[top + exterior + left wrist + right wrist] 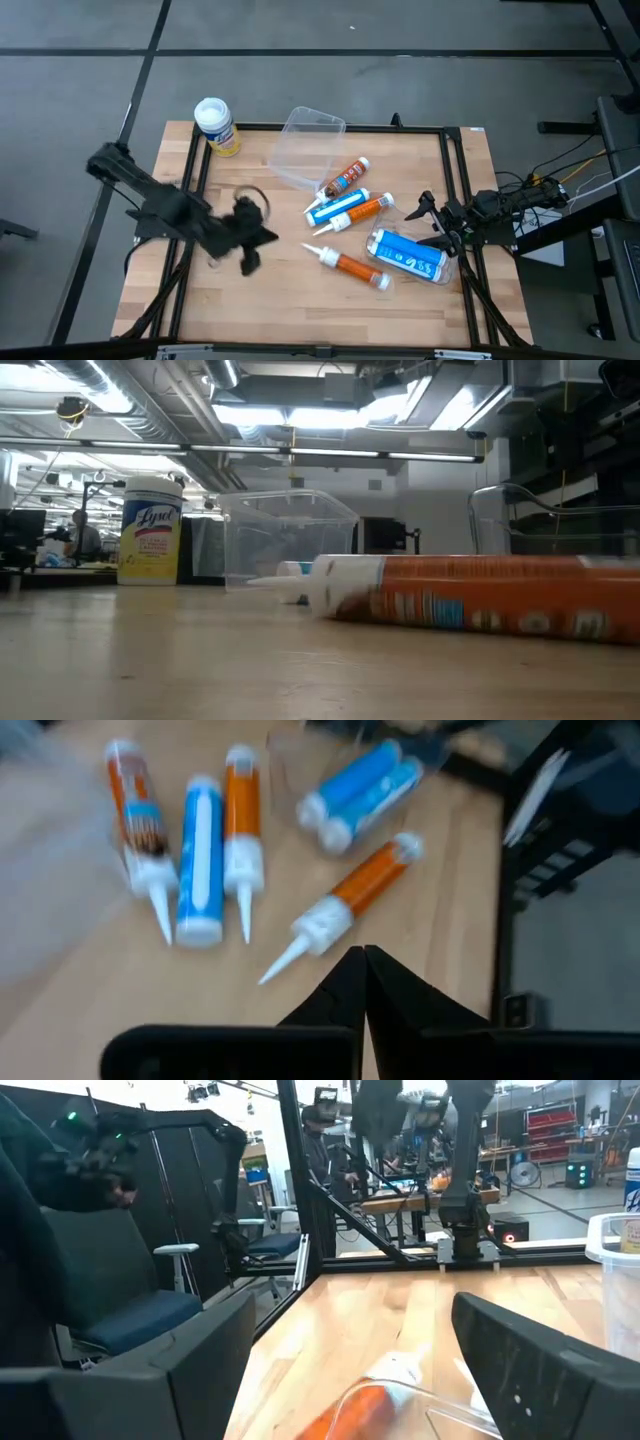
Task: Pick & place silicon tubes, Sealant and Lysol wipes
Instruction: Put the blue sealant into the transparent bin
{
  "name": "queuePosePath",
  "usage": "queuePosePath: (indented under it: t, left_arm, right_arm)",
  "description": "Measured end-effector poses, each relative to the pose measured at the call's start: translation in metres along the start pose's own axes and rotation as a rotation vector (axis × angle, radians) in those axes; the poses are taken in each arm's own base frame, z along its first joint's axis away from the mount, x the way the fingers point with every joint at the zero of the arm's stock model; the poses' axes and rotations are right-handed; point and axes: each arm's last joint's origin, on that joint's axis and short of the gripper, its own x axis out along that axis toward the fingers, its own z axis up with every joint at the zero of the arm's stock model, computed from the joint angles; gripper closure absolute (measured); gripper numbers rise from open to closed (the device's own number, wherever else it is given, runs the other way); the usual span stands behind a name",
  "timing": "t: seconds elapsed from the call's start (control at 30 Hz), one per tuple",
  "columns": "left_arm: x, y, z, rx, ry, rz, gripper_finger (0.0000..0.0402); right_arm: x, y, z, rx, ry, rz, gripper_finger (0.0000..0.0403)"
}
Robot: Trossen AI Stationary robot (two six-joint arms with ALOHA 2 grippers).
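Note:
The yellow Lysol wipes canister [215, 126] stands upright at the table's far left corner and also shows in the low view [150, 530]. Three tubes, one orange-brown [346, 177], one blue [335, 206] and one orange [364, 209], lie side by side mid-table. Another orange tube [350, 266] lies nearer the front. A clear container [408, 256] lies on its side with blue tubes inside. My left gripper [262, 240] is shut and empty, left of the tubes [362, 970]. My right gripper [428, 222] is open and empty at the right, beside the clear container [350, 1370].
An empty clear plastic bin [305, 146] sits at the far middle of the table. A black frame rail [452, 180] runs along the table's sides. Bare wood lies at the front left [200, 300].

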Motion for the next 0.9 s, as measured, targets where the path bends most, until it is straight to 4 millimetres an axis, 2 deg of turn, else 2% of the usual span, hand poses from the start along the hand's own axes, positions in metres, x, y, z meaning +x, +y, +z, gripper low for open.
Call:
queuePosePath:
  t: [0.3, 0.47, 0.57, 0.67, 0.77, 0.83, 0.9]
  left_arm:
    - [-0.062, 0.032, 0.033, -0.027, -0.24, -0.153, 0.0399]
    - [-0.084, 0.045, 0.042, -0.026, -0.342, -0.19, 0.04]
    - [-0.09, 0.052, 0.046, -0.054, -0.399, -0.153, 0.0399]
    - [-0.077, 0.053, 0.043, -0.068, -0.461, -0.163, 0.04]
    - [-0.047, 0.056, 0.029, -0.072, -0.533, -0.257, 0.0399]
    - [-0.029, 0.067, 0.014, -0.095, -0.578, -0.304, 0.04]
    - [-0.019, 0.085, 0.0, -0.147, -0.638, -0.303, 0.04]
  right_arm:
    - [0.0, 0.0, 0.0, 0.0, -0.002, 0.0, 0.0066]
    - [0.0, 0.0, 0.0, -0.001, -0.002, 0.0, 0.0066]
    - [0.0, 0.0, 0.0, -0.001, -0.002, 0.0, 0.0066]
    - [0.0, 0.0, 0.0, 0.0, -0.002, 0.0, 0.0066]
    - [0.0, 0.0, 0.0, -0.002, -0.004, -0.001, 0.0066]
    - [0.0, 0.0, 0.0, 0.0, -0.004, -0.001, 0.0066]
    - [0.0, 0.0, 0.0, 0.001, -0.004, -0.001, 0.0066]
